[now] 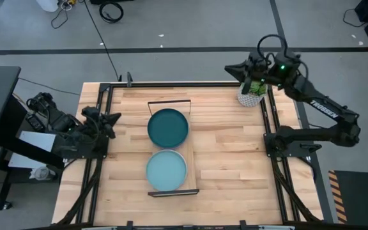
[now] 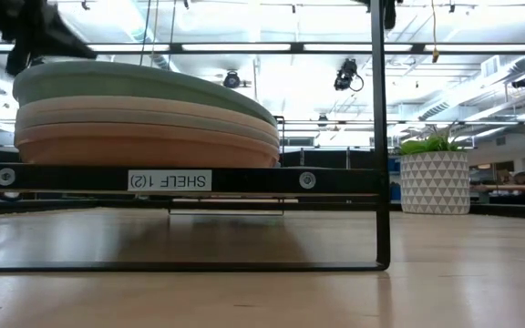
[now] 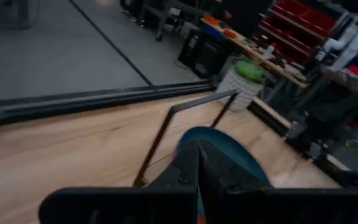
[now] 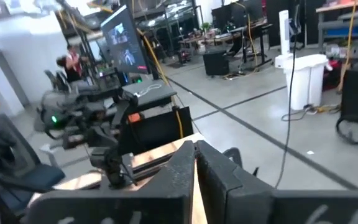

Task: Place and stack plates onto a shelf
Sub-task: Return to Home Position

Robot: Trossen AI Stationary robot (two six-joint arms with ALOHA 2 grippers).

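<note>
The shelf [image 1: 169, 101] lies along the middle of the table, with two piles of plates resting on its board. The far pile shows a dark teal plate [image 1: 168, 128] on top, and the near one a light blue plate [image 1: 167, 171]. In the low view the near pile [image 2: 135, 118] shows several plates, pale blue-green above grey-white, tan and peach. My left gripper [image 1: 115, 118] is shut at the table's left edge, level with the teal plate [image 3: 235, 149] and apart from it. My right gripper [image 1: 229, 68] is shut above the far right corner.
A small potted plant [image 1: 250, 94] stands in the far right corner, under my right arm; it also shows in the low view [image 2: 434, 178]. Bare tabletop [image 1: 229, 160] lies on either side of the shelf. The shelf's black wire end [image 2: 378, 137] rises at its near end.
</note>
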